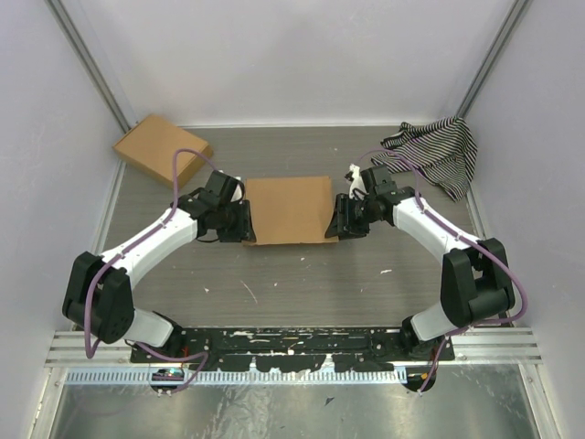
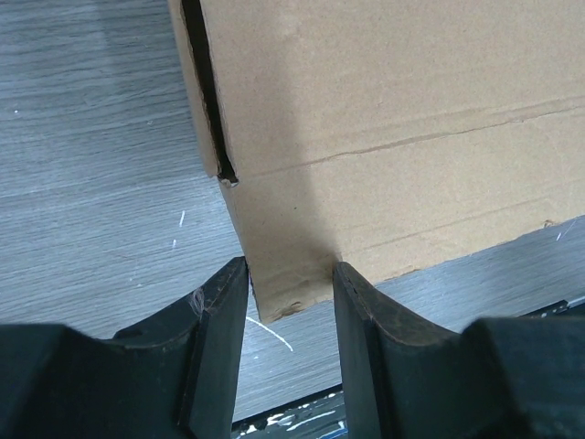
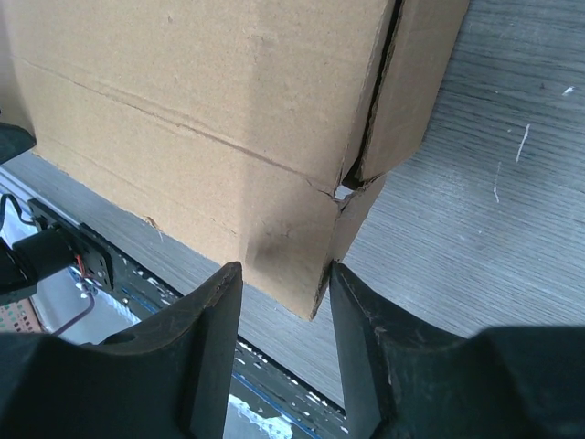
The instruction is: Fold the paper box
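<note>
Two corners of the paper box (image 1: 291, 208) are being held at once, and that is where trouble is likeliest. The box sits near the middle of the table (image 1: 302, 274), already shallow and squarish, with an arm on each side. It lies well apart from the other cardboard box (image 1: 163, 149) at the far left and the striped cloth (image 1: 437, 151) at the far right. The left gripper (image 2: 291, 274) has narrowed onto the near left corner, and both fingers (image 2: 219, 329) seem to touch the cardboard that fills the gap between them. The right gripper (image 3: 285, 274) stands the same way on the near right corner. How hard either one presses cannot be read from these views. A dark slit (image 2: 207, 82) runs up beside the left corner, and a matching one (image 3: 373, 110) on the right ends in a small open notch. The side walls therefore look seated but not locked, in my judgement. If either hand squeezes harder, the soft corner could crush or the crease across the front could buckle, leaving the wall bowed. If one arm pushes or lifts ahead of the other, the box may twist, widen a slit and let a tab spring back out. Since only a small bite of card lies between the fingers, a corner could also slip free, and the light box would then skid across the smooth table instead of closing.
</note>
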Robot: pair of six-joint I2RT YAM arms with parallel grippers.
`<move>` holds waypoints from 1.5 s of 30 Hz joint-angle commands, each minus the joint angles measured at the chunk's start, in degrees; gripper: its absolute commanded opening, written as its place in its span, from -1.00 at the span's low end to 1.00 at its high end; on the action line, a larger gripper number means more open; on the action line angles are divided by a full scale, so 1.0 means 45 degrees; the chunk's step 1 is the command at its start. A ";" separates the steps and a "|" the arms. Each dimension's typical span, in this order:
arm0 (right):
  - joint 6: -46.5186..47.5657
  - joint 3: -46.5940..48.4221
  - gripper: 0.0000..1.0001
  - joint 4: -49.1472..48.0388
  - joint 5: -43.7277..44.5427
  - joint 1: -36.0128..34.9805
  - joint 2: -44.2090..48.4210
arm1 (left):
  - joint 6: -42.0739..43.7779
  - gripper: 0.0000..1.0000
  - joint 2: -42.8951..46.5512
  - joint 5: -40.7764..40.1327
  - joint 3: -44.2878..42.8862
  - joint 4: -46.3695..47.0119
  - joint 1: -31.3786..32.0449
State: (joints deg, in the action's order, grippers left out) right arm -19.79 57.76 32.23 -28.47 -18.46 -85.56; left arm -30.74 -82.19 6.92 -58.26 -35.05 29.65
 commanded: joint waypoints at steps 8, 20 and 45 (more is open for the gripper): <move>0.0155 -0.0150 -0.03 -0.0421 -0.0458 -0.0019 -0.0171 | -0.0278 -0.04 -0.0113 0.0847 -0.0042 0.0610 0.0013; 0.0062 -0.0961 -0.12 -0.1651 0.0589 -0.0019 -0.0341 | -0.0510 -0.06 -0.0640 0.1075 0.0595 0.1784 -0.0026; -0.0177 -0.2730 -0.04 -0.4430 0.3113 -0.0220 0.2101 | -0.0116 -0.10 0.0005 -0.1129 0.2001 0.3514 0.0092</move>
State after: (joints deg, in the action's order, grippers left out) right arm -20.10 46.00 19.14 -17.21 -18.50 -82.96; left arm -32.97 -87.13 4.84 -49.71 -21.21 29.50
